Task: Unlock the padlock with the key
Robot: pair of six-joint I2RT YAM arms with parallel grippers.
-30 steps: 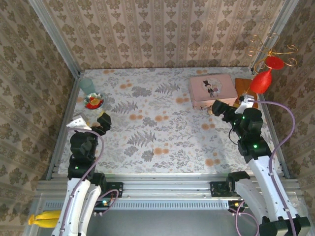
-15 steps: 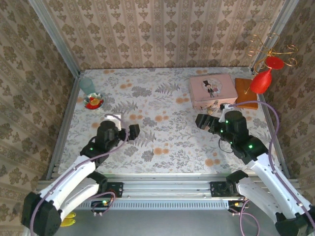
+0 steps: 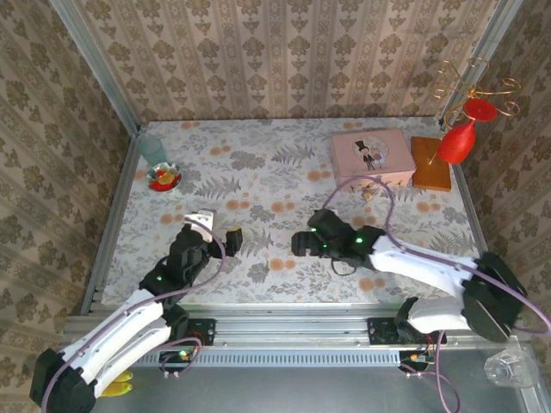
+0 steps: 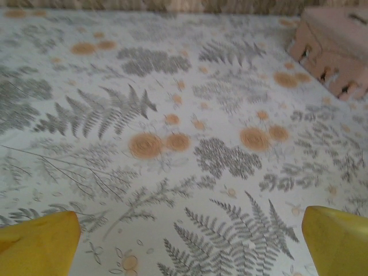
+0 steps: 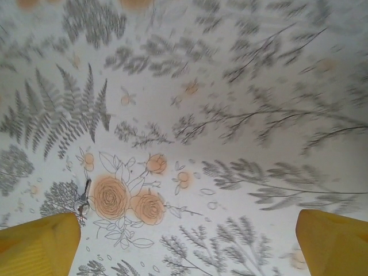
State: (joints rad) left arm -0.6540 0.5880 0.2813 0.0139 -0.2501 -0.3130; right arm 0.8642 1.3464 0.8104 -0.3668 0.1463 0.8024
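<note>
Pink tin (image 4: 336,49) far ahead-right of left jaws: blurred, cropped by frame edge. Thin dark thing (image 5: 84,201) just above one right fingertip (image 5: 37,244): too small to identify. Desk (image 5: 230,69) pattern beyond right jaws smeared.

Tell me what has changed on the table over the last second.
Both arms swung in toward the middle of the table: the left gripper moved right from the left edge, the right gripper moved left and nearer, away from the pink tin. Both are open and took hold of nothing. The tin and the small dish stayed put.
</note>
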